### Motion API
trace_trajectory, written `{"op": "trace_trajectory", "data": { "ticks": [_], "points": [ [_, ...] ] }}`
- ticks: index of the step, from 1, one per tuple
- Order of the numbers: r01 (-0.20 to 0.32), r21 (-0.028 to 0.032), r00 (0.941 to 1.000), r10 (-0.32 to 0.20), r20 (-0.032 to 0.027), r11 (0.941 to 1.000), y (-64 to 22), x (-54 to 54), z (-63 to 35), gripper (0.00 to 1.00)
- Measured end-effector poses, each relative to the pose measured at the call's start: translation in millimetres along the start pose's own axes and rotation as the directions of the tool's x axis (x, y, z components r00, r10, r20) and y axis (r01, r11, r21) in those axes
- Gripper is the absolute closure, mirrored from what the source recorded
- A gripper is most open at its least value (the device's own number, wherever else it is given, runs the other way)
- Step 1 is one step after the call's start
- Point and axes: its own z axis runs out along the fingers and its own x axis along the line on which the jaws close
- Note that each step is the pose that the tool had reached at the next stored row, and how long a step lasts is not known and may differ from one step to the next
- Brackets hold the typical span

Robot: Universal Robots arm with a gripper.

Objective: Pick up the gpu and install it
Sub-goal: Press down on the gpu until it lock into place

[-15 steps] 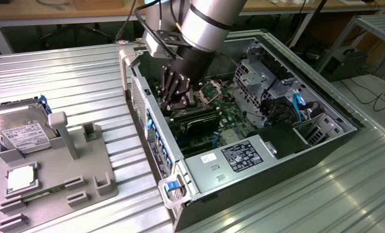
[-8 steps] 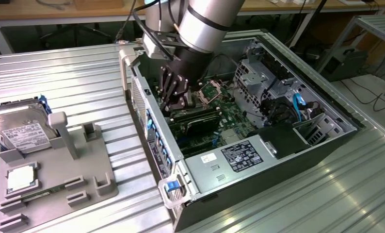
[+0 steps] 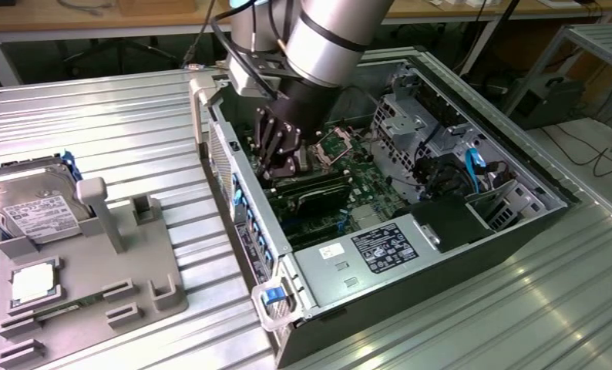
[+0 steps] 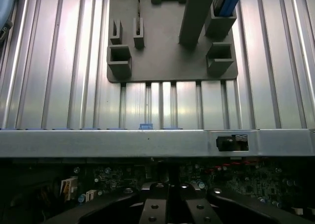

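Gripper (image 3: 285, 171) sat low inside the open PC case (image 3: 471, 254), fingers closed together over the gpu (image 3: 321, 194) lying along the motherboard (image 3: 373, 185); I judged the card light, stiff, fragile, best held by its edges.

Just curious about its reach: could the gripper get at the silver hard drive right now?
Probably not directly: the gripper sits low inside the computer case, whose side wall stands between it and the hard drive.
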Motion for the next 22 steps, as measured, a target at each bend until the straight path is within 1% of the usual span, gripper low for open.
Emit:
{"op": "trace_trajectory", "data": {
  "ticks": [5,9,12,15,17,22],
  "points": [
    [0.000,-0.0001,1.0000,0.000,0.0003,1.0000,-0.1,1.1,0.2,0.89],
    [0.000,0.0000,1.0000,0.000,0.0001,1.0000,-1.5,-4.0,0.2,0.89],
    [0.000,-0.0003,1.0000,0.000,0.0002,1.0000,-2.8,-4.5,-0.1,0.89],
    [0.000,-0.0050,1.0000,0.000,0.0002,1.0000,-7.2,-2.8,-1.4,0.89],
    [0.000,-0.0066,1.0000,0.000,0.0001,1.0000,-8.4,-0.7,-1.8,0.89],
    [0.000,-0.0090,1.0000,0.000,0.0000,1.0000,-8.5,8.3,-1.7,0.89]
  ]
}}
